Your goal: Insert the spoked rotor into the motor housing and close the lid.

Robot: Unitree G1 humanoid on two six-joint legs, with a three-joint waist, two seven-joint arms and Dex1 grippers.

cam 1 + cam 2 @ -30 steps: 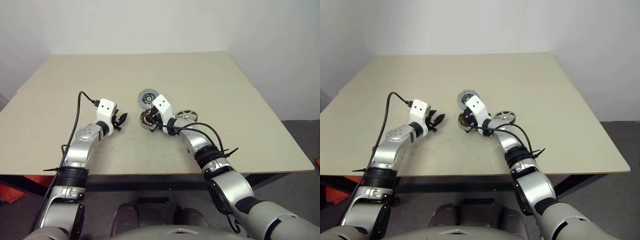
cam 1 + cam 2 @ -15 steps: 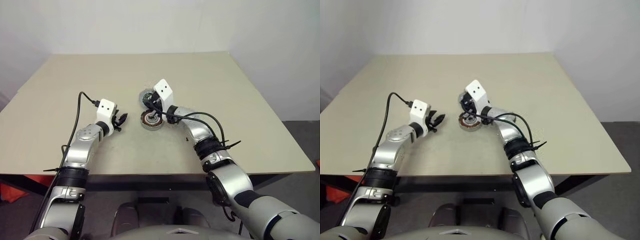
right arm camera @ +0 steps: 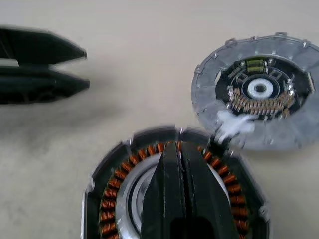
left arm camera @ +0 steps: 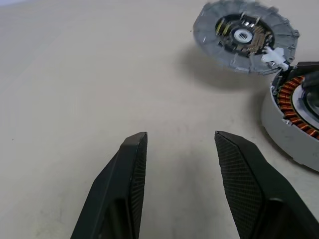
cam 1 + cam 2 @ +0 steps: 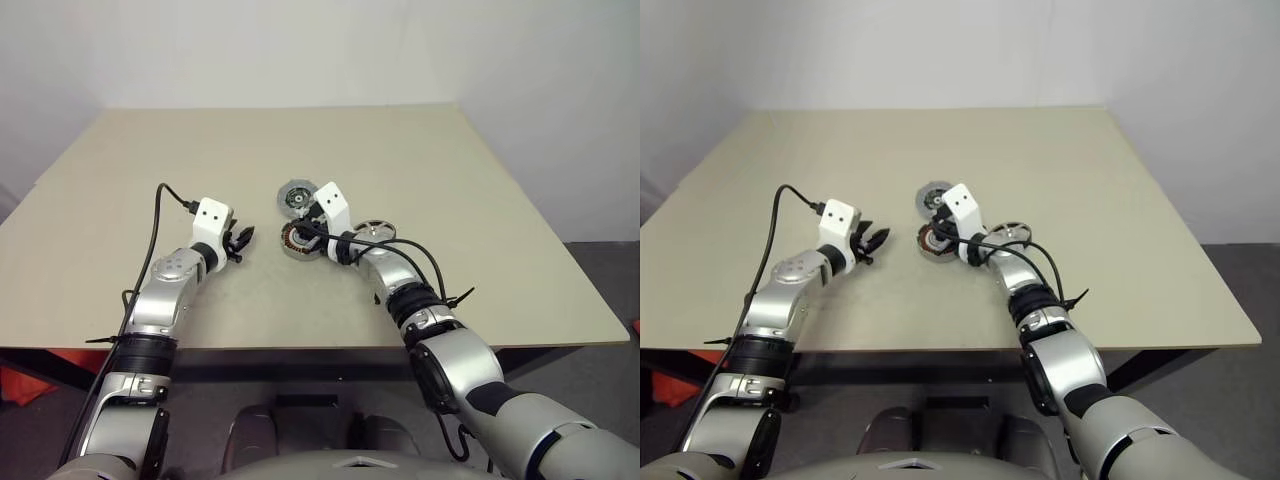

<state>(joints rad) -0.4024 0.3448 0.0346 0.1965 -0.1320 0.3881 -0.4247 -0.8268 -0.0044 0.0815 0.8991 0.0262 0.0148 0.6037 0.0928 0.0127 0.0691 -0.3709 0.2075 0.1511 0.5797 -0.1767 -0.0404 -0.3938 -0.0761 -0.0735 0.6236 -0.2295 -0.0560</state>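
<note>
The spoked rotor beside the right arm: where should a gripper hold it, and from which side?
Probably the silver rim, from above. The spoked rotor lies flat on the table, so a sideways approach finds little edge. One finger could go between the spokes, the other outside the rim.

A bare testing room or lab: a plain beige table [image 5: 480, 220] stands against blank white walls [image 5: 300, 50] with grey floor [image 5: 600, 270] beside it. On the tabletop lie opened electric motor parts, a motor housing [image 4: 294, 119] with copper windings and its hinged lid [image 4: 244, 35]
</note>
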